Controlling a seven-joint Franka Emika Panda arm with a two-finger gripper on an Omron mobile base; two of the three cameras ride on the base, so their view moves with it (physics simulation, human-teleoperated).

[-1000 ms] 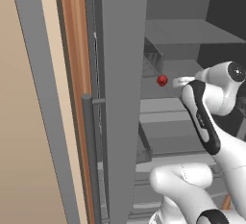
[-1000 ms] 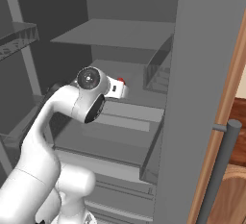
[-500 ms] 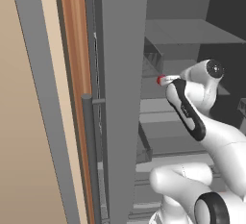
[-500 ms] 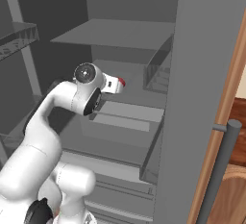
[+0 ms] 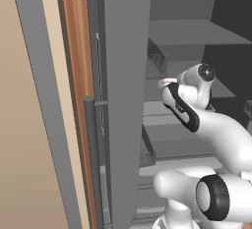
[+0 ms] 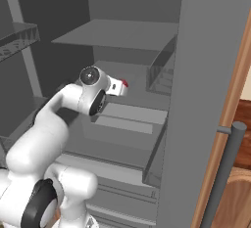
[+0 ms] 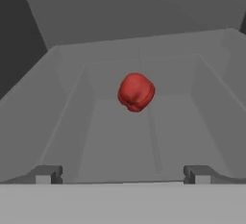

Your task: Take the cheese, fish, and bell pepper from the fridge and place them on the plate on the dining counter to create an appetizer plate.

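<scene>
The bell pepper [image 7: 136, 91], a dark-red lumpy ball, lies on a grey fridge shelf [image 7: 120, 141], a little ahead of my gripper and centred between the fingers. My gripper [image 7: 122, 176] is open, its two dark fingertips [image 7: 48, 175] standing wide apart with nothing between them. In the right base view my hand [image 6: 113, 86] reaches into the fridge [image 6: 122, 31], and a sliver of the bell pepper [image 6: 125, 82] shows just past it. From the left base view the arm covers most of the bell pepper [image 5: 163, 81]. The cheese, fish, plate and dining counter are out of view.
The open fridge door [image 5: 123, 100] stands close on the arm's left, its bar handle [image 5: 91, 149] nearer the camera. A clear door bin [image 6: 164, 70] hangs near the hand. A grey shelf [image 5: 197, 31] spans above, and low grey walls [image 7: 67, 107] flank the pepper.
The arm has pushed forward into the fridge toward the bell pepper, which the hand now mostly covers in the left base view. The jaws have stayed open.
</scene>
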